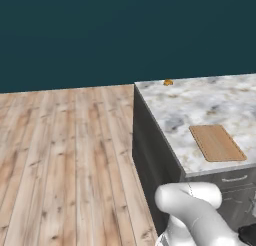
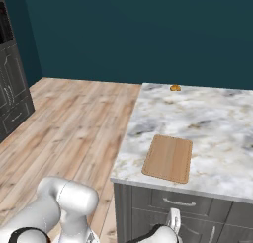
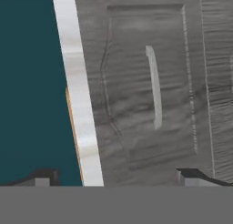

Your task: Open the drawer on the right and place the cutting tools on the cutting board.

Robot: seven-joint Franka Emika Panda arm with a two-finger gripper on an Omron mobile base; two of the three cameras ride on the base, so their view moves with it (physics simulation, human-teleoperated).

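No legible text or labels

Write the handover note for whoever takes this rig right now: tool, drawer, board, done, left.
Tool: open, empty, facing the cabinet front, not touching it.
Drawer: shut; its pale handle lies ahead.
Cutting board: flat on the marble counter near the front edge, nothing on it. A small orange object sits at the far edge.
Done: tool brought near the cabinet front.
Left: grip the handle, pull the drawer open, move the cutting tools onto the board. No cutting tools seen so far.
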